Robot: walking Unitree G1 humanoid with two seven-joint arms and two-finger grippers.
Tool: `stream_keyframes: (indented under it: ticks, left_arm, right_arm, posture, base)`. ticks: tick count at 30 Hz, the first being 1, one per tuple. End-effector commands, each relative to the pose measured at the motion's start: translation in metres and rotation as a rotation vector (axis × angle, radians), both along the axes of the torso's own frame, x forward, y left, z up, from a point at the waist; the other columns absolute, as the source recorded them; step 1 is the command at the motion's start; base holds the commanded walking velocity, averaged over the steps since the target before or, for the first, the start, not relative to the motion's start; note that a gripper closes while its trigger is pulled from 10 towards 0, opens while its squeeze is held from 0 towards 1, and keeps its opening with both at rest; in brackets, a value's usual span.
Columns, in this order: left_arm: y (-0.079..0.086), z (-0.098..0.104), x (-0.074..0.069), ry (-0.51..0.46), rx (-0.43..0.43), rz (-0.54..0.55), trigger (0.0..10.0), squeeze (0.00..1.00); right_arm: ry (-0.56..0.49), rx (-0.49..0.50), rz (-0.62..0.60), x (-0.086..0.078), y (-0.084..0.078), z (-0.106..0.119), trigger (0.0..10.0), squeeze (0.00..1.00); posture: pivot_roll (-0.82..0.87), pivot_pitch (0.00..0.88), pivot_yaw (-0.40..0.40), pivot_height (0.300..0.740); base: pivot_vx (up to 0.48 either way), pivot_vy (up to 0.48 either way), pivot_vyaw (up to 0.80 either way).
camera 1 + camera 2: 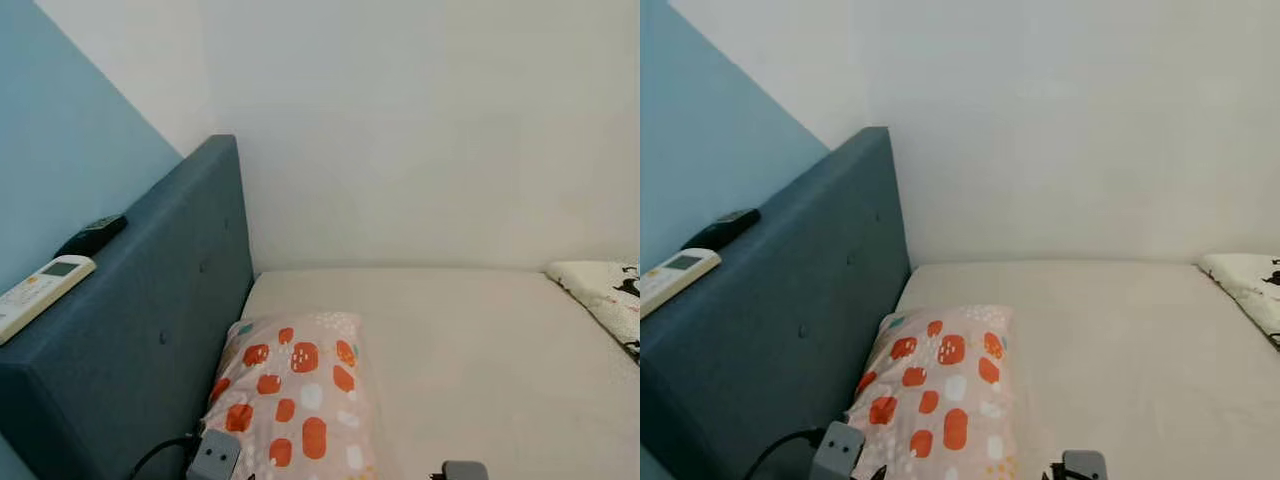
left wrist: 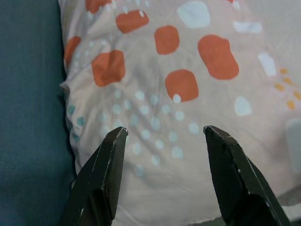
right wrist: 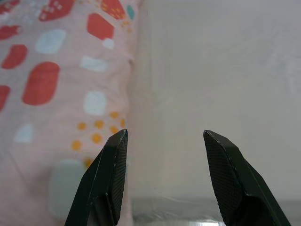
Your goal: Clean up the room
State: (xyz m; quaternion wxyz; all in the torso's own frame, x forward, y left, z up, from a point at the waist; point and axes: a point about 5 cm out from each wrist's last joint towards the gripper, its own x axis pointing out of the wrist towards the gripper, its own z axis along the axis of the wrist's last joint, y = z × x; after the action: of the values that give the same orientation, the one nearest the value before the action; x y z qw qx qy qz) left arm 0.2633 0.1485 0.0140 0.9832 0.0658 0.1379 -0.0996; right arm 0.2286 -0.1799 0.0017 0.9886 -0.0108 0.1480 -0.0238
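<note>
Left gripper (image 2: 164,134): fingers wide, over 1 spotted pillow (image 1: 295,395) lying against the headboard (image 1: 150,330). Right gripper (image 3: 164,136): fingers wide, over the mattress (image 1: 480,350) beside the pillow's edge. 2 remotes atop the headboard: 1 white (image 1: 40,292), 1 black (image 1: 92,235). 1 patterned cloth (image 1: 605,295) far right.

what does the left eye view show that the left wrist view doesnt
The left eye view takes in the blue headboard's top edge with a white remote and a black remote lying on it, the white wall, the bare mattress, and a patterned cloth at the far right. The left wrist view gives the left gripper, open, hovering just above the fabric. Both share the orange-spotted pillow leaning against the headboard.
</note>
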Motion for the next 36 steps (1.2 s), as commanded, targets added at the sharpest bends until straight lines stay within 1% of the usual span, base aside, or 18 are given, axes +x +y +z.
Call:
stream_keyframes:
  ticks: [1, 5, 8, 11, 16, 19, 36]
  left_arm:
    - [0.001, -0.008, -0.005, 0.037, 0.023, 0.004, 10.0, 0.0]
    - [0.0, -0.006, -0.004, 0.019, 0.01, -0.002, 10.0, 0.0]
    - [0.0, -0.005, -0.003, 0.016, 0.004, -0.004, 10.0, 0.0]
    - [-0.001, -0.004, -0.003, 0.004, -0.004, -0.01, 10.0, 0.0]
    - [-0.002, 0.001, 0.0, -0.025, -0.011, -0.007, 10.0, 0.0]
    - [-0.002, 0.001, 0.0, -0.026, -0.016, -0.005, 10.0, 0.0]
    - [-0.004, 0.005, 0.002, -0.045, -0.021, -0.02, 10.0, 0.0]
  right_arm:
    - [0.028, 0.011, 0.0, -0.006, 0.001, -0.006, 10.0, 0.0]
    - [0.046, 0.034, -0.003, -0.006, 0.003, -0.008, 10.0, 0.0]
    - [0.037, 0.035, -0.002, -0.005, 0.004, -0.007, 10.0, 0.0]
    - [0.032, 0.036, 0.0, -0.004, 0.004, -0.006, 10.0, 0.0]
    - [0.025, 0.037, 0.008, -0.002, 0.005, -0.005, 10.0, 0.0]
    - [0.026, 0.038, 0.008, -0.002, 0.005, -0.005, 10.0, 0.0]
    - [0.022, 0.051, 0.009, -0.002, 0.006, -0.004, 10.0, 0.0]
  posture:
    - [-0.03, 0.093, 0.016, 0.74]
    - [-0.03, 0.092, 0.014, 0.74]
    - [-0.03, 0.092, 0.014, 0.74]
    - [-0.03, 0.092, 0.014, 0.74]
    - [-0.03, 0.097, 0.013, 0.74]
    - [-0.03, 0.097, 0.013, 0.74]
    - [-0.03, 0.091, 0.011, 0.74]
  base:
    - [0.0, 0.0, 0.0]
    - [0.0, 0.0, 0.0]
    - [0.0, 0.0, -0.4]
    - [0.0, 0.0, -0.8]
    - [0.0, 0.0, 0.0]
    - [0.0, 0.0, 0.0]
    - [0.0, -0.465, 0.0]
